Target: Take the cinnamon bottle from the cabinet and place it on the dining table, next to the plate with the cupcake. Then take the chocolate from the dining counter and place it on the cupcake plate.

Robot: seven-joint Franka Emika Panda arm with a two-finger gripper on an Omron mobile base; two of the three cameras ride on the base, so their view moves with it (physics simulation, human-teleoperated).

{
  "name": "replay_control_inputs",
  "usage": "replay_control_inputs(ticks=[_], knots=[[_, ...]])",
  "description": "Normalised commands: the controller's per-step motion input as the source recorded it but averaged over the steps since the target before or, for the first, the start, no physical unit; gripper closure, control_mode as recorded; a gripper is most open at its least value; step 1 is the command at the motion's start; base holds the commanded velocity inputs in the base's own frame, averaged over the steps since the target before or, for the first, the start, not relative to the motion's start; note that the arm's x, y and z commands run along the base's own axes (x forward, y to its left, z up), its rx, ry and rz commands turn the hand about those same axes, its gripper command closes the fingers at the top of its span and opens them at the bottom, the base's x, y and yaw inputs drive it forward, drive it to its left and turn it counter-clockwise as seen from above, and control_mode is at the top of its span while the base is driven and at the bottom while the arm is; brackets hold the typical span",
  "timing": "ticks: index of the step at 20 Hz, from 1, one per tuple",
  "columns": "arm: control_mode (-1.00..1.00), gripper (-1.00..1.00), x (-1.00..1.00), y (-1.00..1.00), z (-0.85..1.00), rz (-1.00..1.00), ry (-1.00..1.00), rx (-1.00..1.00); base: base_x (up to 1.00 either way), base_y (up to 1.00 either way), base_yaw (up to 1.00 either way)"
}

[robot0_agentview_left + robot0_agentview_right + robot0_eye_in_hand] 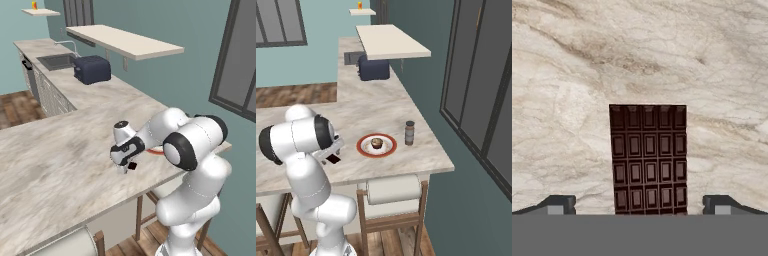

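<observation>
Low in the centre of the hand view, the flat dark-brown segmented chocolate bar (pixel 648 159) lies on the beige marbled stone countertop (pixel 572 100), squarely between the spread, empty gripper (pixel 640 205) tips, seemingly lined up for a grasp; right of centre in the right base view, the grey-brown cinnamon bottle (pixel 409 133) already stands just beside the red-rimmed white plate (pixel 363 148) holding the cupcake (pixel 376 144)
</observation>
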Motion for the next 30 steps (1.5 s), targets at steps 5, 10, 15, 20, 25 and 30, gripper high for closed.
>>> replay_control_inputs(ticks=[5,10,15,20,25,30], knots=[[-1.0,-1.0,0.06,0.0,-0.5,0.0,0.0,-0.05,0.0,0.0,0.0],[-1.0,1.0,0.04,0.0,-0.63,0.0,0.0,-0.04,0.0,0.0,0.0],[-1.0,1.0,-0.02,-0.03,-0.7,0.0,0.0,-0.01,0.0,0.0,0.0],[-1.0,1.0,-0.04,-0.11,-0.6,0.0,-0.02,-0.03,0.0,0.0,0.0],[-1.0,1.0,-0.12,-0.12,-0.41,0.0,-0.1,-0.11,0.0,0.0,0.0],[-1.0,1.0,0.01,-0.09,-0.12,0.0,-0.17,-0.07,0.0,0.0,0.0]])
